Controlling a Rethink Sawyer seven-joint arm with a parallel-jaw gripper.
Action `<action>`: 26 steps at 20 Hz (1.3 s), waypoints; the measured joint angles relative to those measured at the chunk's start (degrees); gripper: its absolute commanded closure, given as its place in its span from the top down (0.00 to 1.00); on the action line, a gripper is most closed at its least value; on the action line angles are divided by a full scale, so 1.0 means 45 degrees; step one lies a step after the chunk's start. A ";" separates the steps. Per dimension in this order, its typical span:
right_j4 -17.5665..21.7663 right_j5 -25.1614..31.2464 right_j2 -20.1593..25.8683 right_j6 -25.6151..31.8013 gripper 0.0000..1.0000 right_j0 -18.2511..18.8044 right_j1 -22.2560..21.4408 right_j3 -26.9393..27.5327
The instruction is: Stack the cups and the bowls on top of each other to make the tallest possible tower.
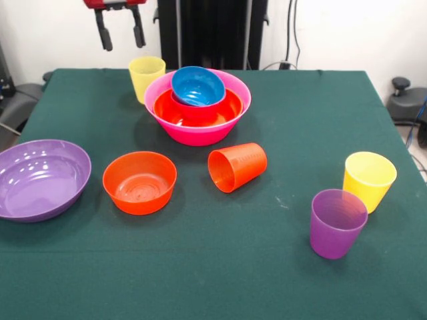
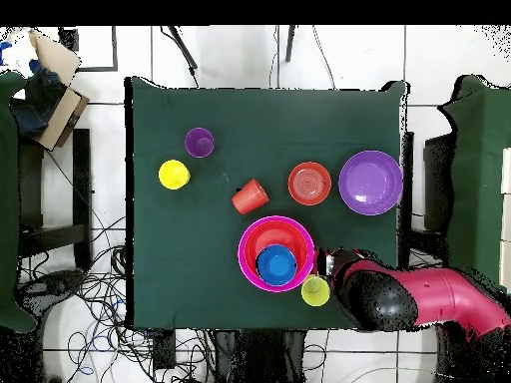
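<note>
The tower's base, the big pink bowl [image 1: 200, 137], stands at the far middle of the table. The wide red bowl [image 1: 200, 119] is nested inside it. The small blue bowl [image 1: 197, 85] lies tilted on top, with a reddish rim just showing beneath it. My gripper [image 1: 123, 45] hangs open and empty above the table's far left corner, up and left of an upright yellow cup [image 1: 147, 77]. In the overhead view the gripper [image 2: 331, 263] is just right of the pink bowl [image 2: 245, 249] and above the yellow cup [image 2: 315, 290]. The orange cup [image 1: 237, 167] lies on its side at the centre.
The small orange bowl [image 1: 139, 181] and the wide purple bowl [image 1: 41, 179] sit at the left. A second yellow cup [image 1: 369, 180] and the purple cup [image 1: 337, 222] stand upright at the near right. Chairs and cables surround the table [image 1: 220, 280].
</note>
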State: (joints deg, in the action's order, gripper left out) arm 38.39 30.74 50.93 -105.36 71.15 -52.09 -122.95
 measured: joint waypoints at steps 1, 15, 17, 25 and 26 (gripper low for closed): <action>0.0114 0.0003 -0.0154 0.0000 1.00 -0.0122 0.0001 0.0017; 0.0463 0.0751 -0.0650 0.0003 1.00 -0.1390 0.0770 0.1890; 0.0465 0.1222 -0.0654 0.0037 1.00 -0.1549 0.1060 0.2572; 0.0493 0.3281 -0.0585 0.0929 1.00 -0.2195 0.2839 0.5884; 0.0500 0.3509 -0.0569 0.1114 1.00 -0.2274 0.3114 0.6335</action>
State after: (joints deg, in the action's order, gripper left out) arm 40.64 46.53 48.37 -100.35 60.91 -38.08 -94.44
